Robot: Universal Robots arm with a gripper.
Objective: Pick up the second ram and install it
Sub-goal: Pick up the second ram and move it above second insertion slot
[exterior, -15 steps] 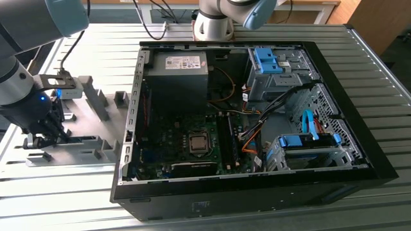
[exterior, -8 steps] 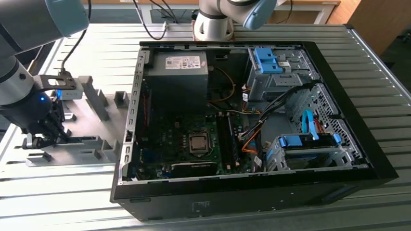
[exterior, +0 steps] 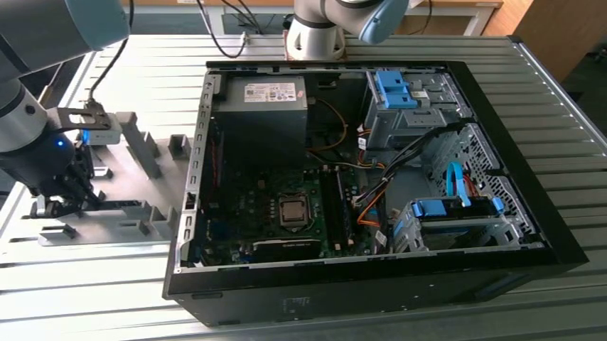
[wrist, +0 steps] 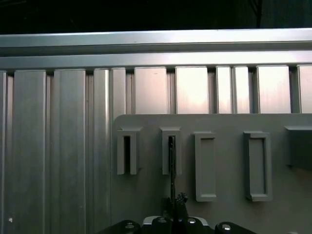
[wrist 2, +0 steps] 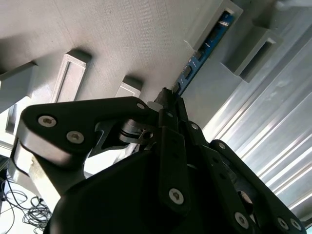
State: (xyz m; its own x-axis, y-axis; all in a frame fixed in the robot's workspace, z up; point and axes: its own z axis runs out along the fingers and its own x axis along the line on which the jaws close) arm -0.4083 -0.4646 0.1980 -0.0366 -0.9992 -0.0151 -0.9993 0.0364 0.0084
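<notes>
At the fixture plate (wrist: 146, 195), the claw (wrist 2: 169, 96) grips the second ram (wrist 2: 195, 63) edgewise.

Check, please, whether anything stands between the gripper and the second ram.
Nothing visible does. In both wrist views the second ram runs edge-on from its grey fixture block straight to the gripper, with no gap showing between them.
</notes>
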